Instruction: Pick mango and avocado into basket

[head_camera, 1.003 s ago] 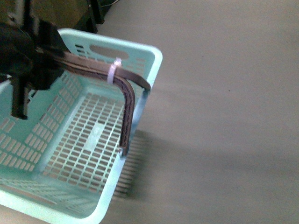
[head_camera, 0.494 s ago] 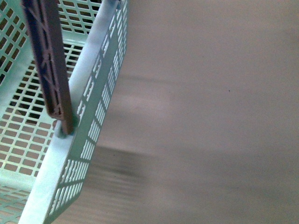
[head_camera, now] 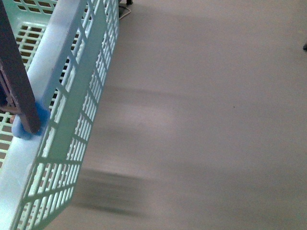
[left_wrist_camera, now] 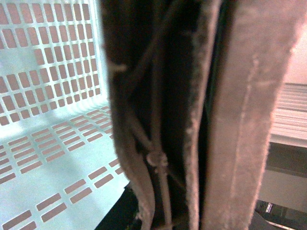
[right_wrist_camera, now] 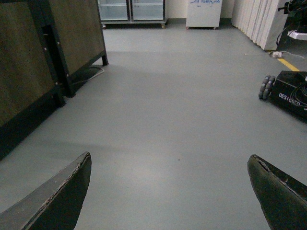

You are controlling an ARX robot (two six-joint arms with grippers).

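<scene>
Front view: turquoise basket (head_camera: 72, 96) tilted at the left edge, over bare grey floor (head_camera: 206, 120).
Right gripper (right_wrist_camera: 169, 158) jaws gape wide; left jaws hidden by the brown handle (left_wrist_camera: 240, 120), cannot tell. Wood-panelled cabinet (right_wrist_camera: 24, 72); black box (right_wrist_camera: 293, 93) lettered "DESIGNE".

A black case (right_wrist_camera: 292, 93) reads "DESIGNE", cut off

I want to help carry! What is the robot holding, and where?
Its left tool likely holds the light turquoise slotted plastic basket by its brown handle; the right tool is open, empty.
</scene>
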